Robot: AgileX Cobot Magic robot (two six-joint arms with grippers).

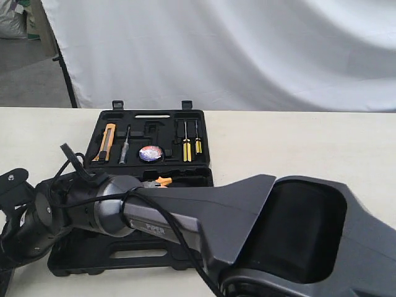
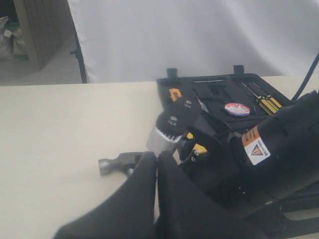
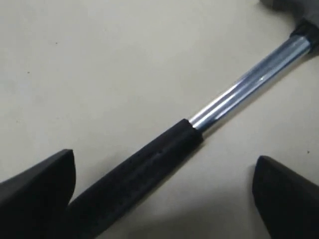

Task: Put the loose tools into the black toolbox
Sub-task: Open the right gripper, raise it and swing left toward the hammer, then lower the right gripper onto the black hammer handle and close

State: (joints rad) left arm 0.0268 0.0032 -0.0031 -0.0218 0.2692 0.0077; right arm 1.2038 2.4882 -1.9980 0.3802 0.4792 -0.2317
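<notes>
The claw hammer lies on the table left of the black toolbox (image 1: 124, 258). Its head (image 2: 115, 163) shows in the left wrist view. The right wrist view shows its black handle (image 3: 144, 167) and steel shaft (image 3: 246, 84). My right gripper (image 3: 164, 162) is open and low over the handle, one finger on each side, not touching it. My left gripper (image 2: 157, 158) is shut on nothing, held well above the table. The bluish tape roll (image 1: 150, 153) sits in a recess of the toolbox's far half (image 2: 214, 82). The wrench is out of view.
My right arm (image 1: 185, 216) reaches across the toolbox's near half and hides most of it. An orange utility knife (image 1: 106, 142), yellow screwdrivers (image 1: 186, 150) and orange-handled pliers (image 1: 163, 180) lie in the case. A white backdrop hangs behind the table.
</notes>
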